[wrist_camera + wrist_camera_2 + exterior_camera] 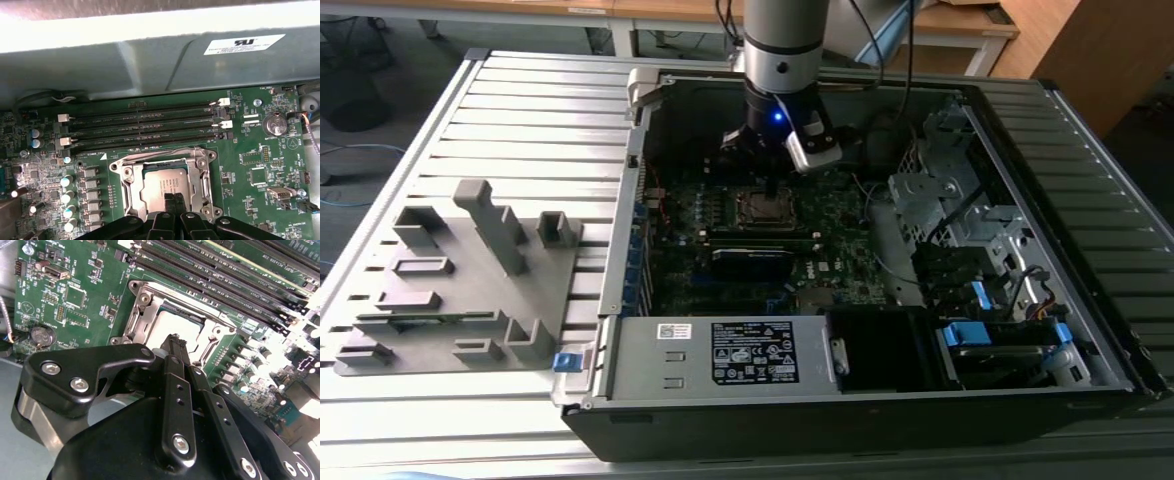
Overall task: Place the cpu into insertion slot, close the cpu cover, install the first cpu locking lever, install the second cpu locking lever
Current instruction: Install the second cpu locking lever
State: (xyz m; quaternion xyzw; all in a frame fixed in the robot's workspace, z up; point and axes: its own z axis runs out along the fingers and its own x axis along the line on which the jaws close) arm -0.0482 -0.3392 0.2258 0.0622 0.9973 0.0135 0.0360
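Gripper (175,342) fingers pinched together, holding nothing, tips just above cpu (159,181), seated in socket. cpu cover (131,192) sits round it. Risk: tips scrape chip or shift it if misaligned.

arm (781,40): silver-grey tube, blue light | hand (175,347): black links, silver screws

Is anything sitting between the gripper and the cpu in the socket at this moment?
Nothing visible. In both wrist views the gripper hangs right over the cpu, which lies in the socket with the cpu cover framing it. No cable or card crosses that gap.
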